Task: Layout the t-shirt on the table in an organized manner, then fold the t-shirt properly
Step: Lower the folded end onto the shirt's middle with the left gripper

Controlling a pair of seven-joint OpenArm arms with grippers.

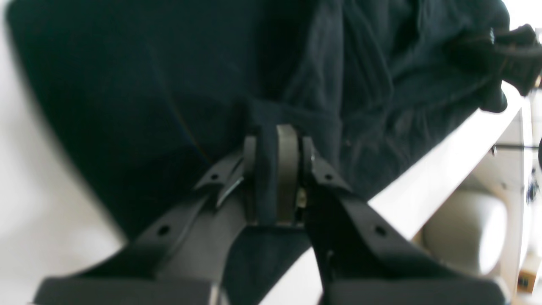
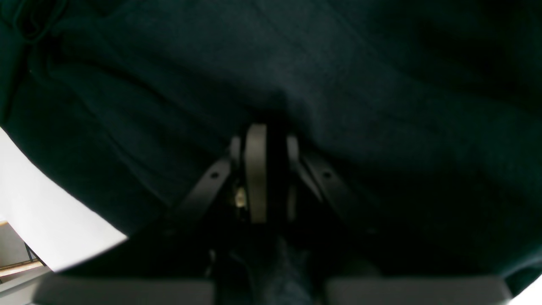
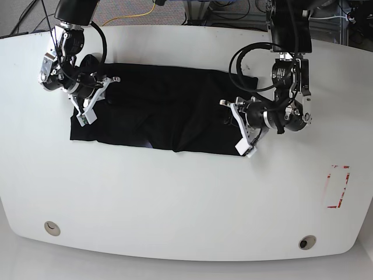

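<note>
Black t-shirt [image 3: 157, 108] spread flat across far half of white table [image 3: 175, 198]; left gripper [image 1: 277, 140] jaws shut and empty above cloth near its right edge, right gripper [image 2: 264, 135] jaws shut and empty above left part

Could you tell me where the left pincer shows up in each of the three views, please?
Left wrist: left pincer low centre, shut and empty above the t-shirt.
Right wrist: not in it.
Base: right of centre, at the shirt's right end.
Shared landmark: the white table beneath the black shirt.
</note>
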